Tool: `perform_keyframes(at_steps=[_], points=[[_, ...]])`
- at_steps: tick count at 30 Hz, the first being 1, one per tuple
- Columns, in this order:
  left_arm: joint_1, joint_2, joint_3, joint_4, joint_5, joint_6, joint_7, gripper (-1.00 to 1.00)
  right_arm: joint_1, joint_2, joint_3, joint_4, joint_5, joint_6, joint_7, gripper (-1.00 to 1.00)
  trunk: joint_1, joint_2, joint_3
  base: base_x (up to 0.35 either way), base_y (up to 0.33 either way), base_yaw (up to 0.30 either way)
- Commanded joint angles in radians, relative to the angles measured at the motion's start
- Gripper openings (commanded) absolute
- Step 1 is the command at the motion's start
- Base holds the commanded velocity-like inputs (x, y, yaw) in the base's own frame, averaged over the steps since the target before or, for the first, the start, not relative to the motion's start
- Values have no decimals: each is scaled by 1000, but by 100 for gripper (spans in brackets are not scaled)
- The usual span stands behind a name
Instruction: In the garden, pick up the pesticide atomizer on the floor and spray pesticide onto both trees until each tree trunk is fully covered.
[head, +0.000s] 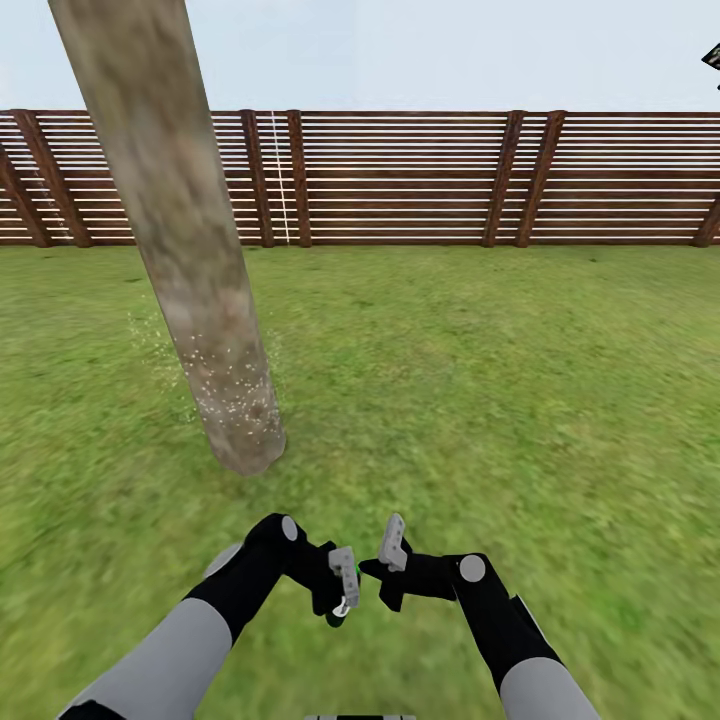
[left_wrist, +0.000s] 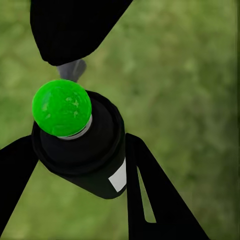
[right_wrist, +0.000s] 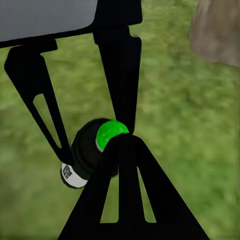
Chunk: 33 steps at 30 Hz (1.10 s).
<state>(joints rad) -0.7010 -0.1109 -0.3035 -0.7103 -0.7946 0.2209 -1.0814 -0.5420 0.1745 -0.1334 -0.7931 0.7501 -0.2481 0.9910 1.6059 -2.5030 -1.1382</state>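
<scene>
The pesticide atomizer (left_wrist: 87, 160), a dark bottle with a bright green round top (left_wrist: 62, 107) and a white label, sits between the fingers of my left gripper (head: 345, 592), which is shut on it low over the grass. My right gripper (head: 392, 548) faces it, shut. In the right wrist view its joined fingertips (right_wrist: 123, 141) touch the atomizer's green top (right_wrist: 110, 134). One tree trunk (head: 170, 210), mottled grey-brown, stands ahead to the left. Fine white pesticide specks (head: 228, 385) cover its lower part and dust the grass beside it.
A brown slatted fence (head: 400, 180) closes the lawn at the back. Green grass (head: 480, 400) stretches ahead and to the right. A bit of dark foliage (head: 712, 55) shows at the top right corner. The trunk's base (right_wrist: 217, 30) lies close beyond the grippers.
</scene>
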Motion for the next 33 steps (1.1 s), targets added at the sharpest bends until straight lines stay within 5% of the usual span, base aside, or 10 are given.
perform_keyframes(at_steps=[1, 13, 16, 21, 23, 24, 27, 30, 32, 33], points=[[0, -1, 0, 0, 0, 0, 0, -100, 0, 0, 0, 0, 0, 0, 0, -100, 0, 0, 0, 0, 0, 0], [5, 19, 7, 1, 1, -3, 0, -100, 0, 0, 0, 0, 0, 0, 0, -100, 0, 0, 0, 0, 0, 0], [9, 77, 10, 2, 1, -7, 0, -100, 0, 0, 0, 0, 0, 0, 1, -100, 0, 0, 0, 0, 0, 0], [12, 238, 13, 8, 7, -17, -3, -100, 0, 0, 0, 1, 1, 0, 2, -100, 0, 0, 0, 0, 0, 0], [12, 274, 15, 28, 10, -18, -3, -100, 0, 0, 0, 2, 1, 0, 2, -100, 0, 0, 0, 0, 0, 0], [12, 297, 16, 38, 10, -18, -3, -100, 0, 0, -1, 3, 1, 0, 1, 100, 0, 0, 0, 0, 0, 0], [13, 340, 17, 54, 10, -16, -1, -100, 0, 0, -10, 3, 5, -1, -8, 100, 0, 0, 0, 0, 0, 0], [13, 346, 66, 56, 23, -14, 38, -100, 1, 0, -39, 28, 7, -2, -210, 100, 0, 0, 0, 0, 0, 0], [14, 334, 199, 59, 76, -16, 112, -100, 2, -36, -52, 144, 5, -3, -440, 100, 0, 0, 0, 0, 0, 0], [15, 326, 305, 79, 180, -17, 181, -100, 2, -59, -81, 243, -5, -6, -681, 100, 0, 0, 0, 0, 0, 0]])
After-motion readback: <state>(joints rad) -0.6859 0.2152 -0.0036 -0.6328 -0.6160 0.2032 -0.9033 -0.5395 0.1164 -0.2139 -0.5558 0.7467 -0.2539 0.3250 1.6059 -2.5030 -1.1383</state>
